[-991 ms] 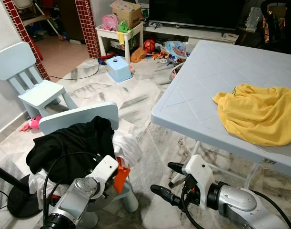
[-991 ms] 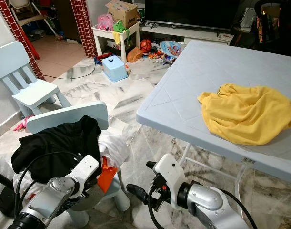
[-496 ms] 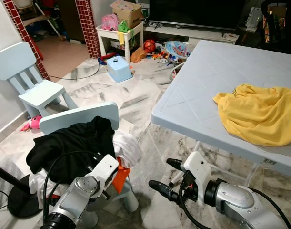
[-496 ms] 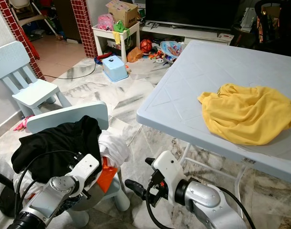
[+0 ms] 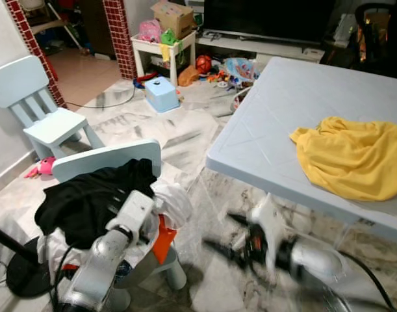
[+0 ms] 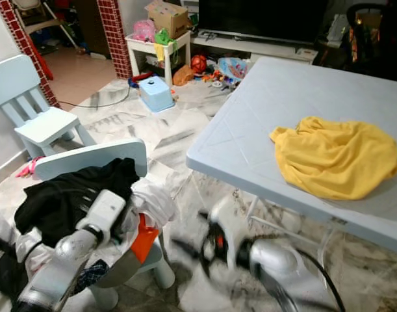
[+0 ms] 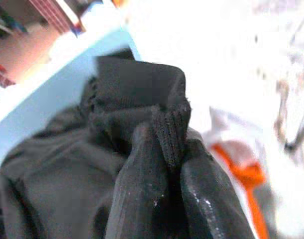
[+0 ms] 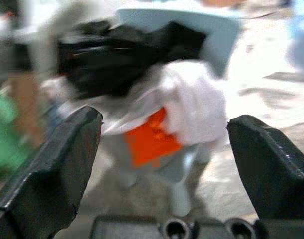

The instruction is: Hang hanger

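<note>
A black garment (image 5: 88,198) lies heaped on a small light-blue chair (image 5: 107,159), over a white cloth (image 5: 175,198) and something orange (image 5: 162,237). My left arm reaches up to this pile. In the left wrist view my left gripper (image 7: 169,137) is shut on a ribbed fold of the black garment (image 7: 127,94). My right gripper (image 5: 221,233) hovers low over the floor between the chair and the table, blurred by motion. Its fingers (image 8: 52,164) stand wide open and empty in the right wrist view, facing the chair's pile. I see no hanger.
A pale blue table (image 5: 276,110) stands to the right with a yellow cloth (image 5: 351,156) on it. A second small blue chair (image 5: 42,123) is at the far left. A black stand base (image 5: 23,276) sits by the near chair. A blue box (image 5: 162,94) and toys lie farther back.
My left arm has risen and reached forward onto the black garment. The right arm is now in motion and blurred, near where it was before.
</note>
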`<state>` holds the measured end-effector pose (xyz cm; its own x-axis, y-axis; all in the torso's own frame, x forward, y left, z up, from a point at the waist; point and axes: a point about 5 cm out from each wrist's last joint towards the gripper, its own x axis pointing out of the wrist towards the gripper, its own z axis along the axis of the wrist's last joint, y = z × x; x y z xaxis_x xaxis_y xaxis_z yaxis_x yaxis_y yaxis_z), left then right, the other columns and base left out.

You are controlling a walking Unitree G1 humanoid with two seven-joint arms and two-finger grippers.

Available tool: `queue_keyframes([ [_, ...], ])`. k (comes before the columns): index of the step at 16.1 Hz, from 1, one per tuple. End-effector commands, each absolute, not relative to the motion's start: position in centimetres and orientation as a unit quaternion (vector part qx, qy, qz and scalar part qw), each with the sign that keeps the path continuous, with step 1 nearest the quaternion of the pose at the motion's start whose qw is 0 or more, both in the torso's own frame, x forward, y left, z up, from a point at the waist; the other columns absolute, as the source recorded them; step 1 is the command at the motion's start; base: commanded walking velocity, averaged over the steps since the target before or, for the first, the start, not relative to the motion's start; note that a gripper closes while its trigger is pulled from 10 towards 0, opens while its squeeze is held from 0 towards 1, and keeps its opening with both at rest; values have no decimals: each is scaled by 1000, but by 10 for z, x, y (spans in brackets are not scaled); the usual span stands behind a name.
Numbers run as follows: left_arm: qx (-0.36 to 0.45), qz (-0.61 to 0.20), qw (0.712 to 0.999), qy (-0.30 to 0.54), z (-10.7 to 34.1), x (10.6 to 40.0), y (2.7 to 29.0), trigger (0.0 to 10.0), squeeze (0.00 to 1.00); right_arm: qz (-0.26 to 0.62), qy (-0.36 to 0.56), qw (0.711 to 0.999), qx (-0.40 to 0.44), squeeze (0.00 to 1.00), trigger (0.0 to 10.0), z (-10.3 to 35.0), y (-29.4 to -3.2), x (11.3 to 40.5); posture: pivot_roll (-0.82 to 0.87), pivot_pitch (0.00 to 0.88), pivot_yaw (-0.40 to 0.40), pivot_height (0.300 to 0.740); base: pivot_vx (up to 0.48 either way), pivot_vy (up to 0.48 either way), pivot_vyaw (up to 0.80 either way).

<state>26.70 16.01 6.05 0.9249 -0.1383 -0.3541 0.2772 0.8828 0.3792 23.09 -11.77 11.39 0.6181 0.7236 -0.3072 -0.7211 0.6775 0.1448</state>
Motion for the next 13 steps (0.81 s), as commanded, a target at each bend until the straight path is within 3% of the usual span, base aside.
queue_keyframes([
  [1, 205, -102, 966, 121, 72, 266, 158, 0, 0, 372, 175, 911, 5, 0, 10000, 114, -124, 237, -51, 0, 6, 740, 0, 0, 0],
  [2, 192, -102, 971, 104, 76, 264, 156, 0, 0, 364, 173, 915, 7, 0, 10000, 114, -125, 240, -51, 0, 6, 740, 0, 0, 0],
  [3, 165, -73, 983, 25, 95, 252, 156, 0, 0, 309, 172, 935, 28, 0, 10000, 111, -131, 253, -27, 0, -5, 740, 0, 0, 0],
  [6, 176, -10, 983, -45, 120, 246, 162, 0, 0, 275, 195, 939, 63, 0, 10000, 104, -130, 260, -9, 0, -24, 740, 0, 0, 0],
  [8, 181, 18, 981, -65, 130, 244, 163, 0, 0, 261, 179, 946, 71, 0, 10000, 105, -127, 264, -4, 0, -28, 740, 0, 0, 0],
  [9, 178, 21, 982, -67, 131, 244, 163, 588, 0, 256, 175, 948, 72, 0, 10000, 106, -127, 265, -4, 0, -27, 740, 0, 0, 0],
  [10, 162, 25, 985, -60, 131, 243, 162, 2863, 0, 235, 154, 957, 75, 0, 10000, 110, -127, 269, -5, 0, -28, 740, 0, 0, 0],
  [11, 124, 35, 991, -40, 126, 241, 162, 8471, 0, 188, 118, 971, 96, 0, 10000, 116, -131, 277, -7, 0, -24, 740, 0, 0, 0],
  [12, 111, 38, 992, -36, 126, 238, 159, 10000, 0, 176, 91, 972, 126, 0, 10000, 121, -134, 282, -10, 0, -20, 740, 0, 0, 0],
  [13, 102, 44, 994, -18, 123, 237, 157, 10000, 0, 153, 76, 979, 111, 0, 10000, 126, -138, 286, -13, 0, -9, 740, 0, 0, 0],
])
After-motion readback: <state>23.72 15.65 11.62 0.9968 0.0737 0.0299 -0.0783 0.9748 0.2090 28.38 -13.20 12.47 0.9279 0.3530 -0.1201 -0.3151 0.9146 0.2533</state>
